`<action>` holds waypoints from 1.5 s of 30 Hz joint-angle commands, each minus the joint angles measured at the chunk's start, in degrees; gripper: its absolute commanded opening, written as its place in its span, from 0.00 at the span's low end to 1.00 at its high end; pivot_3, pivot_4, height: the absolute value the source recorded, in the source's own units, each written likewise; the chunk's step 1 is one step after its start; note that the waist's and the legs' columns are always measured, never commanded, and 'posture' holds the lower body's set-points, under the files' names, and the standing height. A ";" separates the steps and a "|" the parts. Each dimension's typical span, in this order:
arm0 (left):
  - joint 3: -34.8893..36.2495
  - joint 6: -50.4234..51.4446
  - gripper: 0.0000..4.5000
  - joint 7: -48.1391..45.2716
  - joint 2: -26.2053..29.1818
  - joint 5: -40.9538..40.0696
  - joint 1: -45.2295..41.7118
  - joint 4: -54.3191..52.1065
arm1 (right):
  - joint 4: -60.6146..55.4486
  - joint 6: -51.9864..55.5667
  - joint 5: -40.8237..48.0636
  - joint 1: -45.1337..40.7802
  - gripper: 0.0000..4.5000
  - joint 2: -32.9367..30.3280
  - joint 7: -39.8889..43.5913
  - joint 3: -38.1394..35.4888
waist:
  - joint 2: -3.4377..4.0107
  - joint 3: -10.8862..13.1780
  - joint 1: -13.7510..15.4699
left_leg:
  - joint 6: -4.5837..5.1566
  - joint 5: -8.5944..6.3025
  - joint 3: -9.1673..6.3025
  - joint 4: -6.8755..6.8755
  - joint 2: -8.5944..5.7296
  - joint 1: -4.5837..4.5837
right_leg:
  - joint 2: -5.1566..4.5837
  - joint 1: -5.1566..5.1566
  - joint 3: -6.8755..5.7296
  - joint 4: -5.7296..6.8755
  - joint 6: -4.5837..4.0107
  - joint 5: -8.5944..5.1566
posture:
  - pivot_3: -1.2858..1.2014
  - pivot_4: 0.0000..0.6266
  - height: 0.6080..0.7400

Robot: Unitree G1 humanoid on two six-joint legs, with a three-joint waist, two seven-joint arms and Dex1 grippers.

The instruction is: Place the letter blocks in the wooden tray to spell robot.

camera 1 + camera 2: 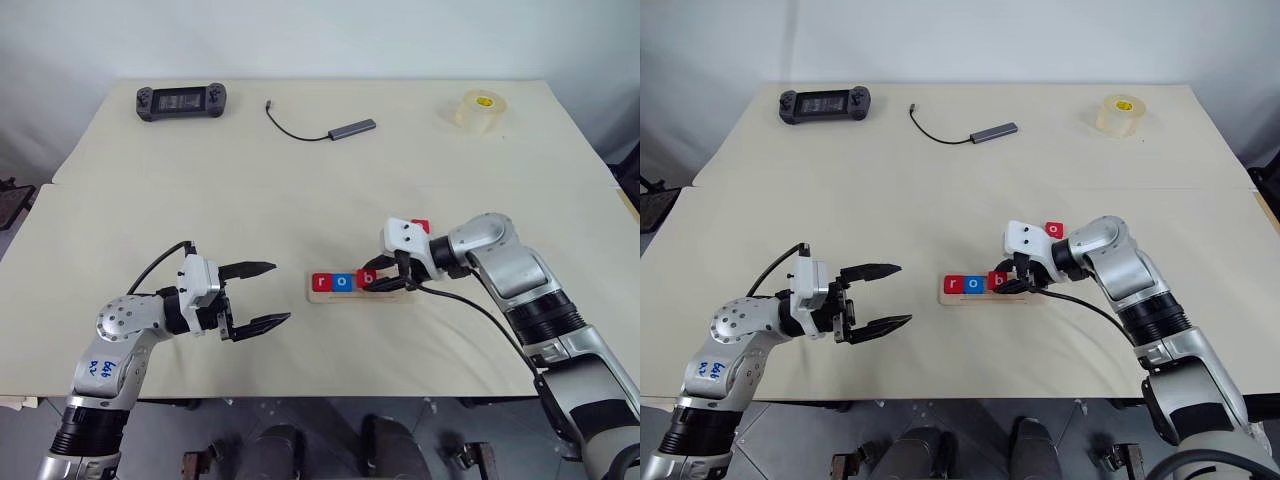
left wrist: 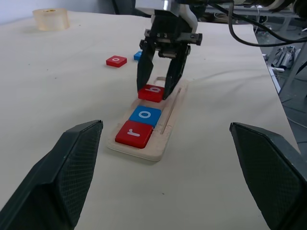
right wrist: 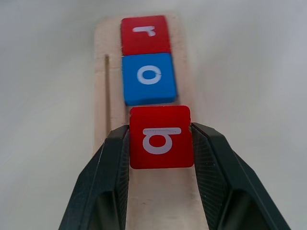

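The wooden tray [image 1: 312,297] lies at the table's middle. A red r block [image 1: 321,282] and a blue o block [image 1: 343,282] sit side by side at its left end. My right gripper [image 3: 160,132] is shut on a red b block [image 3: 161,136], holding it right beside the blue o over the tray; I cannot tell whether it rests on the wood. A red o block [image 2: 116,61] and a blue block [image 2: 138,55] lie on the table beyond the tray, near my right wrist. My left gripper [image 1: 262,296] hovers open and empty to the left of the tray.
Along the far edge lie a black game controller [image 1: 181,101], a grey USB hub with a cable [image 1: 350,128] and a roll of clear tape [image 1: 477,109]. A seam between two tabletops runs across behind the tray.
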 commanded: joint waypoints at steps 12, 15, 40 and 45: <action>1.35 -0.53 1.00 0.46 0.19 -0.77 0.51 -2.40 | -6.74 3.58 4.03 1.13 0.92 -2.35 0.58 -4.43 | 0.00 0.00 0.17 | 0.00 0.00 -0.01 0.00 0.00 0.00 | 0.00 0.00 -0.01 0.00 0.00 0.00 | 0.52 0.24 1.00; 1.29 -0.64 1.00 0.44 0.13 -0.66 0.72 -2.44 | -8.81 3.96 5.80 3.31 0.92 -4.71 0.45 -7.09 | 0.00 0.00 0.33 | 0.01 0.00 -0.03 0.00 -0.02 0.00 | -0.01 0.03 -0.01 -0.02 0.00 0.00 | 0.52 0.24 1.00; 1.35 -2.56 1.00 -1.23 -1.93 0.77 -5.29 9.35 | -28.29 -16.07 22.82 61.85 1.00 6.95 -26.81 -59.05 | 0.00 -0.02 1.30 | 0.09 0.00 0.76 -0.41 0.06 0.73 | 0.07 0.21 0.75 0.01 0.12 0.06 | 0.52 0.24 1.00; 0.84 -2.98 1.00 -1.52 -2.33 1.23 -5.23 8.86 | -27.30 -12.86 22.75 54.74 1.00 3.50 -28.67 -53.30 | 0.00 -0.02 0.68 | 0.10 0.00 0.90 -0.52 0.09 0.85 | 0.07 0.19 0.87 -0.01 0.10 0.05 | 0.52 0.24 1.00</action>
